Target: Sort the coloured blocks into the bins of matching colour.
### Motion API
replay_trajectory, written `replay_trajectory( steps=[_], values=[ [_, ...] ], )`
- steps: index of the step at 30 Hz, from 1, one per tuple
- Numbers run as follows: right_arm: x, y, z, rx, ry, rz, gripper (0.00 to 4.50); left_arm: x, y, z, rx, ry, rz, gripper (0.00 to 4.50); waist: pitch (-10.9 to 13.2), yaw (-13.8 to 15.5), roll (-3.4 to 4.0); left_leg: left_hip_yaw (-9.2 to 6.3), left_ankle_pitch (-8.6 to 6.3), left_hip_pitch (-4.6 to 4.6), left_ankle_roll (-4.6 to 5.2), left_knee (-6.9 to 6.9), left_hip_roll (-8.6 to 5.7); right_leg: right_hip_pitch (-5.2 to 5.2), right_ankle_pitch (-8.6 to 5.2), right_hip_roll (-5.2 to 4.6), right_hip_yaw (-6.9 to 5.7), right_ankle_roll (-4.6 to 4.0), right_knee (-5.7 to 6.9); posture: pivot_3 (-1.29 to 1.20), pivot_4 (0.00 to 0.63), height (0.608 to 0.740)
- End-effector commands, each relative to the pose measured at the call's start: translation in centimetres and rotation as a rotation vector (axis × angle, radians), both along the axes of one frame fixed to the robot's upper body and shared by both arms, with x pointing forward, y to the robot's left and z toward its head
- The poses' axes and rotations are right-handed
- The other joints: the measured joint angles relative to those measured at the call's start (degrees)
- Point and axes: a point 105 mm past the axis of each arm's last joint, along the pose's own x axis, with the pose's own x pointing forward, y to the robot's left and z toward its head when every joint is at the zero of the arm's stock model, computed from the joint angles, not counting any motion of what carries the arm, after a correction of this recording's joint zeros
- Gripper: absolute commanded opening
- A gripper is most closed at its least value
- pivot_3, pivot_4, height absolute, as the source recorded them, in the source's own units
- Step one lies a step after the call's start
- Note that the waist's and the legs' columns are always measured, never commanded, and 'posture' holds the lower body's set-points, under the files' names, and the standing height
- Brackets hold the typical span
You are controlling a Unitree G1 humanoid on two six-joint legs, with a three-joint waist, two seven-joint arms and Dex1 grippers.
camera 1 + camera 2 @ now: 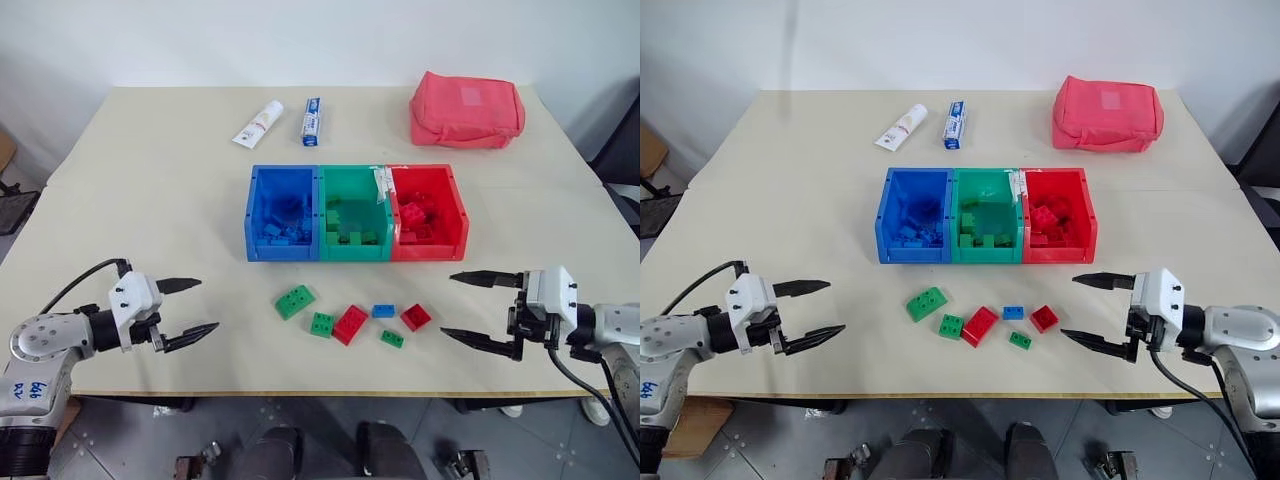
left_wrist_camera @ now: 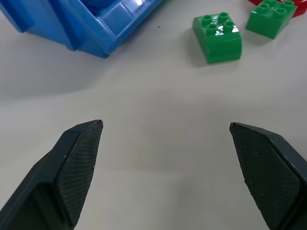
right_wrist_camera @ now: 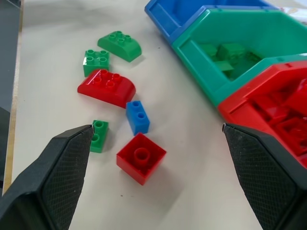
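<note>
You have both arms hovering low over the near edge of the pale beige table (image 1: 150, 180), one on each side of the loose bricks. Your left gripper (image 1: 188, 311) has its two black fingers spread wide with nothing between them, and your right gripper (image 1: 478, 310) is spread just as wide and equally empty. Across the middle of the table sit the three joined open-topped plastic bins: the blue bin (image 1: 254, 215) on the left, the green bin (image 1: 352, 180) in the centre and the red bin (image 1: 452, 215) on the right, each already holding bricks of its own colour. Just in front of them, between your grippers, six studded plastic bricks lie loose on the tabletop. From left to right you have a rounded green brick (image 1: 295, 301), a small square green brick (image 1: 322, 324) touching a rounded red brick (image 1: 351, 324), a small blue brick (image 1: 383, 311), a tiny green brick (image 1: 392, 339) nearest you, and a square red brick (image 1: 416, 317). At the far side lie a white toothpaste tube (image 1: 258, 124), a small blue-and-white box (image 1: 311, 122) just beside it, and a soft red-pink zip pouch (image 1: 466, 109) well off to the right.
</note>
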Motion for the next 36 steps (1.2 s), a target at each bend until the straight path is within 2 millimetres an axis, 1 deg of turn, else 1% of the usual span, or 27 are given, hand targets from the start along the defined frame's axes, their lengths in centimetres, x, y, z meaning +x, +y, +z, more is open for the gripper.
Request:
replay_trajectory(
  steps=[1, 3, 6, 8, 10, 12, 14, 16, 19, 22, 25, 28, 30, 32, 33, 35, 36],
  values=[
    [0.3, -0.2, 0.6, 0.014, -0.035, -0.019, 4.5, -0.1, -1.0, 1.5, -0.034, -0.055, -0.017, 4.48, 0.0, 0.02, 0.0, 0.0, 0.0, 0.0, 0.0, 0.01, 0.0, 0.0, 0.0, 0.0, 0.0, 0.0, 0.0, 0.0, 0.15, 0.74],
    [0.2, -1.3, 0.6, -0.002, -0.031, -0.05, 4.5, -0.3, -2.4, 1.7, -0.064, -0.032, -0.063, 4.48, 0.0, 0.05, 0.0, 0.0, 0.0, 0.0, 0.0, 0.05, 0.0, 0.02, 0.0, 0.0, 0.01, 0.0, 0.02, 0.0, 0.15, 0.74],
    [-0.6, -3.6, -0.1, -0.067, 0.001, -0.098, 4.5, -0.8, -4.9, 1.9, -0.076, -0.04, -0.165, 4.48, 0.0, 0.61, 0.0, -0.03, 0.0, 0.0, 0.01, 0.04, -0.02, 0.05, 0.01, -0.01, 0.0, 0.01, 0.0, 0.0, 0.15, 0.74],
    [-0.9, -5.2, -0.5, -0.106, 0.024, -0.138, 4.5, -0.9, -6.9, 2.1, -0.113, -0.055, -0.212, 4.48, -0.01, 0.97, 0.02, -0.01, -0.02, 0.01, 0.04, 0.04, -0.04, 0.07, 0.01, -0.02, 0.0, 0.02, -0.03, 0.0, 0.15, 0.74],
    [-1.3, -6.3, -1.2, -0.152, 0.057, -0.155, 4.5, -1.5, -8.9, 2.1, -0.121, -0.061, -0.286, 4.48, -0.01, 1.22, 0.02, 0.0, -0.02, 0.01, 0.04, 0.08, -0.04, 0.09, 0.01, -0.01, 0.0, 0.03, -0.03, 0.0, 0.15, 0.74],
    [-1.3, -6.7, -1.7, -0.189, 0.069, -0.15, 4.5, -2.1, -10.4, 1.7, -0.096, -0.064, -0.357, 4.48, -0.01, 1.14, 0.02, 0.03, -0.02, 0.02, 0.03, 0.1, -0.02, 0.09, 0.01, 0.02, -0.01, 0.03, -0.02, 0.0, 0.15, 0.74],
    [-0.9, -6.1, -1.9, -0.199, 0.064, -0.122, 4.5, -2.6, -11.4, 1.6, -0.092, -0.064, -0.405, 4.48, -0.01, 0.86, 0.03, 0.11, -0.01, 0.09, 0.01, 0.06, 0.02, 0.1, 0.01, 0.06, -0.03, 0.02, -0.01, 0.0, 0.15, 0.74],
    [-0.3, -4.9, -1.9, -0.193, 0.06, -0.084, 4.5, -2.7, -11.6, 1.7, -0.101, -0.059, -0.416, 4.48, -0.03, 0.45, 0.06, 0.2, -0.01, 0.18, 0.01, 0.01, 0.02, 0.11, 0.01, 0.08, -0.05, 0.02, 0.01, 0.0, 0.15, 0.74],
    [0.5, -3.0, -2.1, -0.186, 0.061, -0.02, 4.5, -2.7, -11.0, 1.7, -0.095, -0.052, -0.407, 4.48, -0.03, -0.13, 0.06, 0.21, 0.0, 0.29, 0.0, -0.02, 0.05, 0.19, 0.01, 0.1, -0.06, 0.02, 0.02, 0.0, 0.15, 0.74],
    [1.2, -1.6, -2.9, -0.2, 0.077, 0.052, 4.5, -2.6, -10.2, 1.7, -0.089, -0.048, -0.387, 4.48, -0.03, -0.08, 0.06, 0.17, -0.01, 0.3, -0.01, -0.04, 0.06, 0.2, 0.01, 0.09, -0.04, 0.02, 0.0, 0.0, 0.15, 0.74],
    [3.0, 0.5, -3.6, -0.2, 0.104, 0.11, 4.5, -2.5, -9.2, 1.7, -0.084, -0.058, -0.35, 4.48, -0.02, -0.15, 0.05, 0.16, -0.01, 0.3, -0.01, 0.0, 0.02, 0.22, 0.01, 0.06, -0.06, 0.02, -0.03, 0.0, 0.15, 0.74],
    [3.7, 1.2, -4.7, -0.26, 0.121, 0.174, 4.5, -2.9, -8.6, 1.4, -0.075, -0.045, -0.333, 4.48, -0.02, -0.23, 0.07, 0.16, -0.01, 0.3, -0.01, -0.03, 0.03, 0.2, 0.01, 0.06, -0.05, 0.02, -0.01, 0.0, 0.15, 0.74],
    [4.5, 1.5, -5.0, -0.264, 0.126, 0.178, 4.5, -2.8, -8.2, 1.3, -0.066, -0.049, -0.311, 4.48, -0.01, -0.04, 0.07, 0.14, -0.02, 0.3, -0.02, -0.08, 0.04, 0.18, 0.01, 0.06, -0.05, 0.02, -0.03, 0.0, 0.15, 0.74],
    [5.2, 1.9, -4.9, -0.246, 0.126, 0.181, 4.11, -2.6, -7.8, 1.4, -0.065, -0.061, -0.288, 4.5, -0.01, 0.0, 0.07, 0.08, -0.03, 0.28, -0.01, -0.05, 0.01, 0.2, 0.01, 0.03, -0.05, 0.02, -0.04, 0.0, 0.15, 0.74],
    [5.2, 2.1, -5.0, -0.245, 0.133, 0.196, 3.92, -2.5, -7.7, 1.5, -0.064, -0.069, -0.278, 4.5, -0.01, -0.05, 0.07, 0.08, -0.03, 0.28, -0.01, -0.04, 0.0, 0.22, 0.01, 0.03, -0.05, 0.02, -0.05, 0.0, 0.15, 0.74],
    [5.3, 2.3, -5.1, -0.24, 0.13, 0.213, 3.32, -2.4, -7.6, 1.6, -0.065, -0.078, -0.266, 4.5, -0.02, -0.05, 0.07, 0.08, -0.03, 0.28, -0.01, -0.01, 0.01, 0.23, 0.01, 0.03, -0.07, 0.02, -0.04, 0.0, 0.15, 0.74],
    [5.4, 2.3, -5.1, -0.234, 0.129, 0.215, 2.94, -2.4, -7.5, 1.6, -0.065, -0.081, -0.262, 4.5, -0.02, -0.1, 0.07, 0.08, -0.03, 0.29, -0.01, -0.01, 0.01, 0.22, 0.01, 0.04, -0.07, 0.02, -0.03, 0.0, 0.15, 0.74]
  ],
)
